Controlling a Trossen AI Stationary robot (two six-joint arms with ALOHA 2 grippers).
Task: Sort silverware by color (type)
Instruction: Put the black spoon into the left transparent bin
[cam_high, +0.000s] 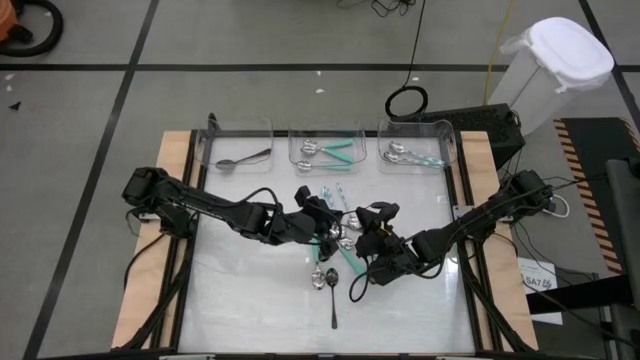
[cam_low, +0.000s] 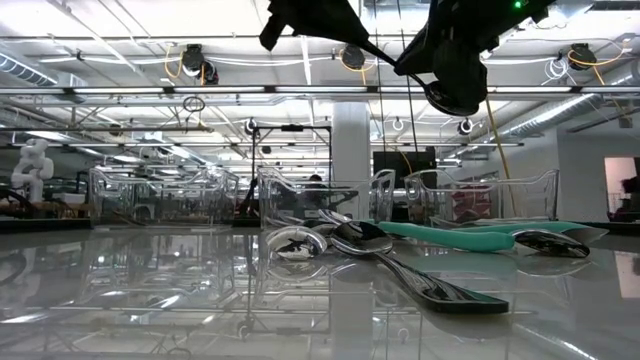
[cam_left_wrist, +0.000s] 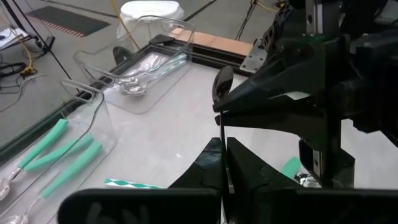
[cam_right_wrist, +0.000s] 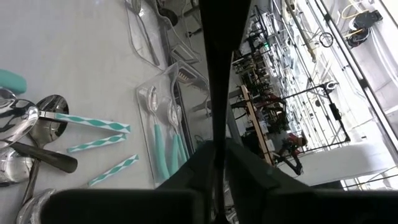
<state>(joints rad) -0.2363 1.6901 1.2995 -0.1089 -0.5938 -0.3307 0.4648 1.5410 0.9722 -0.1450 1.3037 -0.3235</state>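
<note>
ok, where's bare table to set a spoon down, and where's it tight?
Free: the strip between the left bin and the left arm, and the near-left and near-right table corners either side of the lone dark spoon. Tight: mid-table, where left gripper and right gripper meet over the loose pile.

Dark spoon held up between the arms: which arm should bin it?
Left, probably. The left gripper grips the dark spoon by its handle, and the bin holding another dark spoon sits on its side; the right gripper would have to reach across.
</note>
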